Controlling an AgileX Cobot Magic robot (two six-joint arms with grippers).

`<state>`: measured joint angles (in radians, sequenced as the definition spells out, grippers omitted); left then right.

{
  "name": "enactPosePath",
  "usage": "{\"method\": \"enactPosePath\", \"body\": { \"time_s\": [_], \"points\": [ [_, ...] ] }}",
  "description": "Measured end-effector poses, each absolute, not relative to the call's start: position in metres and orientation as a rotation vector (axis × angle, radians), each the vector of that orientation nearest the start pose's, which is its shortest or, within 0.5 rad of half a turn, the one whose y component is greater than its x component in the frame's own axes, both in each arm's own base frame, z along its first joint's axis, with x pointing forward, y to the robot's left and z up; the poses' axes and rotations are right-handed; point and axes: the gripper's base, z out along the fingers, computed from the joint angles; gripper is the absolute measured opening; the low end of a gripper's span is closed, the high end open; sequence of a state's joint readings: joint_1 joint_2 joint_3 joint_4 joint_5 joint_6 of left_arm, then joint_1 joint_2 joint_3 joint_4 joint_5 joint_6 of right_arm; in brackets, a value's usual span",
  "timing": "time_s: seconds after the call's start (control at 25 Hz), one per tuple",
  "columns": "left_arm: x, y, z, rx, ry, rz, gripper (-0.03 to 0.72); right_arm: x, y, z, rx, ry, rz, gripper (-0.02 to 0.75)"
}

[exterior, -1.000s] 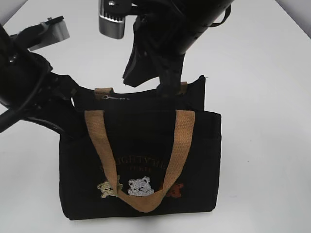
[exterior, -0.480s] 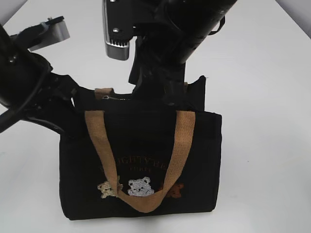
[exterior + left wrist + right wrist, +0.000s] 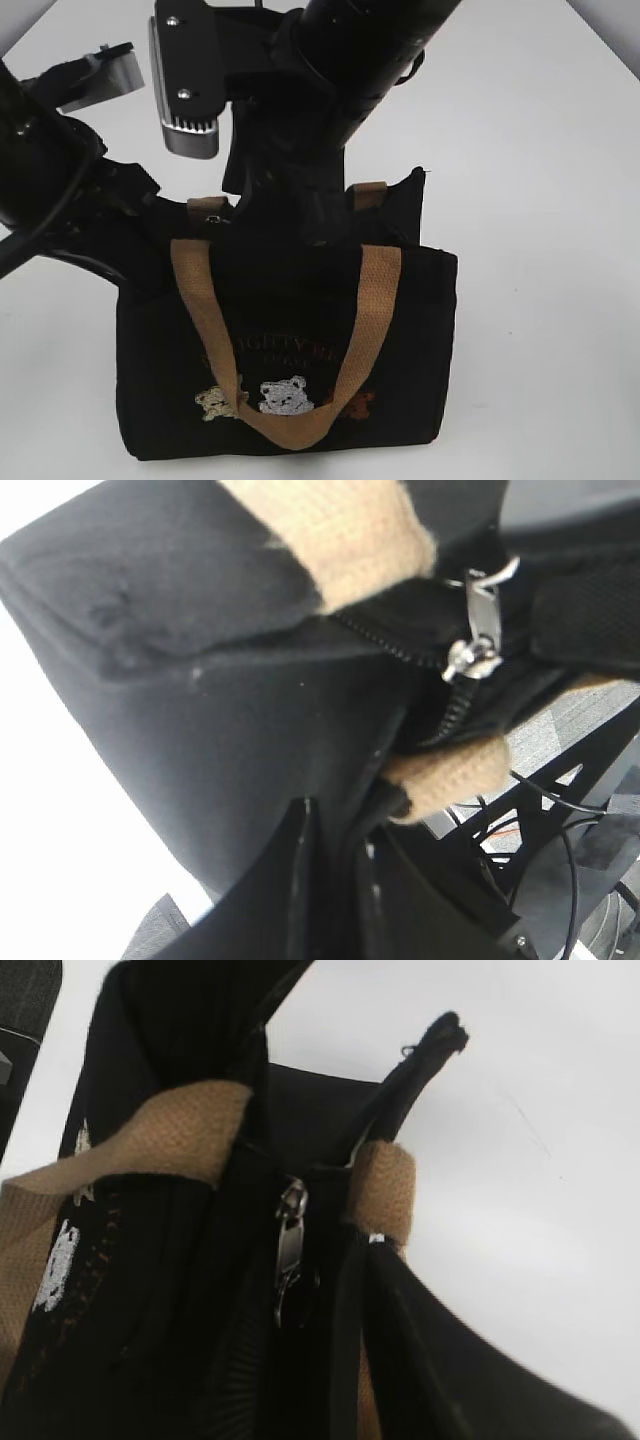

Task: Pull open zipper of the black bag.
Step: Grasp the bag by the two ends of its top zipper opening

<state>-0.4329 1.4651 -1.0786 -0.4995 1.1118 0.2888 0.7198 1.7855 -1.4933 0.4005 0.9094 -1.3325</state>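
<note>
The zipper point(image 3: 290, 1250) pull hangs mid-frame in the right wrist view, right gripper point(image 3: 275, 215) just above it with fingers apart and nothing held — the left gripper point(image 3: 345, 880) stays clamped on the black bag point(image 3: 290, 340) at lower left.

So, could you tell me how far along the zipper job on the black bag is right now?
Done: the left gripper is shut on the black bag at its end, steadying it. In hand: the right gripper stands over the bag's top, jaws parted, with the metal pull hanging free, not held. Left: grasping the pull and drawing the zipper open; how far it has already travelled is unclear.
</note>
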Motion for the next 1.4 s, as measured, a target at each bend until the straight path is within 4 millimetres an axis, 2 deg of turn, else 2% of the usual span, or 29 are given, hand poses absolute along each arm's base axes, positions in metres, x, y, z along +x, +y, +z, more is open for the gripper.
{"method": "enactPosePath", "body": {
  "time_s": [0.28,0.48,0.76,0.92,0.96,1.2,1.4],
  "points": [
    [0.230,-0.150,0.274,0.773,2.833,-0.710,0.036,0.273,0.280,0.285,-2.091,1.494,0.315,0.271],
    [0.231,-0.149,0.273,0.778,2.838,-0.700,0.036,0.278,0.285,0.274,-2.096,1.498,0.329,0.264],
    [0.231,-0.148,0.273,0.781,2.839,-0.689,0.036,0.281,0.287,0.270,-2.086,1.495,0.322,0.182],
    [0.232,-0.149,0.273,0.779,2.837,-0.688,0.036,0.283,0.289,0.269,-2.075,1.494,0.313,0.016],
    [0.232,-0.149,0.273,0.779,2.837,-0.688,0.036,0.282,0.289,0.269,-2.076,1.493,0.313,-0.001],
    [0.232,-0.149,0.273,0.777,2.835,-0.689,0.036,0.284,0.287,0.270,-2.050,1.516,0.299,-0.001],
    [0.232,-0.149,0.273,0.770,2.833,-0.702,0.036,0.284,0.275,0.291,-1.987,1.542,0.275,-0.001]
  ]
}}
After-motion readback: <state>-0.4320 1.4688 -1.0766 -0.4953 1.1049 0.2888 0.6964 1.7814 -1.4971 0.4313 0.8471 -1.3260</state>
